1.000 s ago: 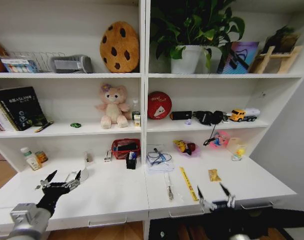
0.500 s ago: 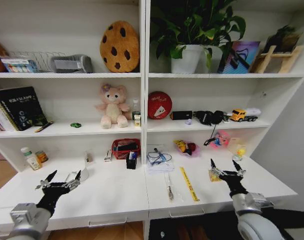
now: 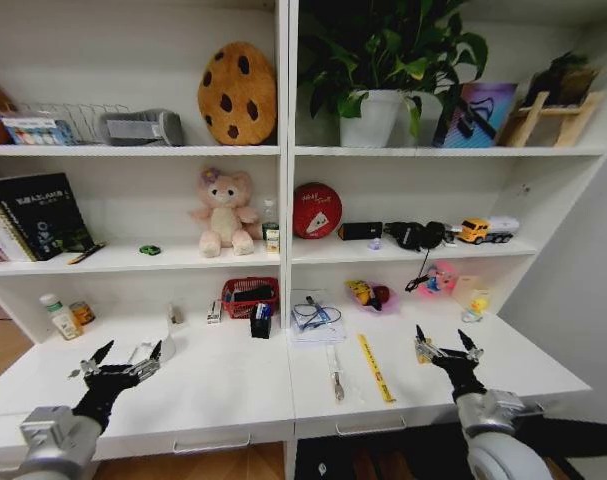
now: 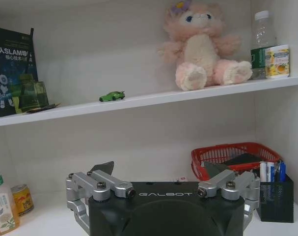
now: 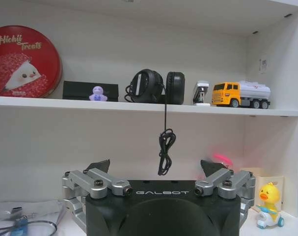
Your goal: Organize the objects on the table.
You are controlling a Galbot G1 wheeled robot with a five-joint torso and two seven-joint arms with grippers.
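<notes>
While both arms hover well above the near edge of the white desk point(image 3: 223, 395), neither one holds anything. The left gripper point(image 3: 123, 358) sits over the near left part of the desktop, fingers spread wide and empty, pointing toward the shelves. The right gripper point(image 3: 441, 345) is up over the right half of the desk, its fingers also spread apart with nothing between them; a small yellow packet point(image 3: 421, 349) shows just beside its left fingertip.

On to the clutter. A yellow ruler point(image 3: 375, 367) lies right of centre, its long axis running near to far, the far end leaning slightly left. Just left of it lies a slim silver tool point(image 3: 334, 373), also lengthwise near to far. Farther back sits a coil of cable on white paper point(image 3: 310, 322), then a black pen holder point(image 3: 261, 322) standing upright with blue pens in it, and a red basket point(image 3: 250, 295) behind that. At the far left stand a white-capped bottle point(image 3: 59, 317), upright, and a small tin point(image 3: 82, 313) beside it. To the far right, a yellow duck toy point(image 3: 473, 305) stands near the desk's back corner.

In the left wrist view the pen holder point(image 4: 276, 194) is right of the gripper, near the basket point(image 4: 232, 157).
</notes>
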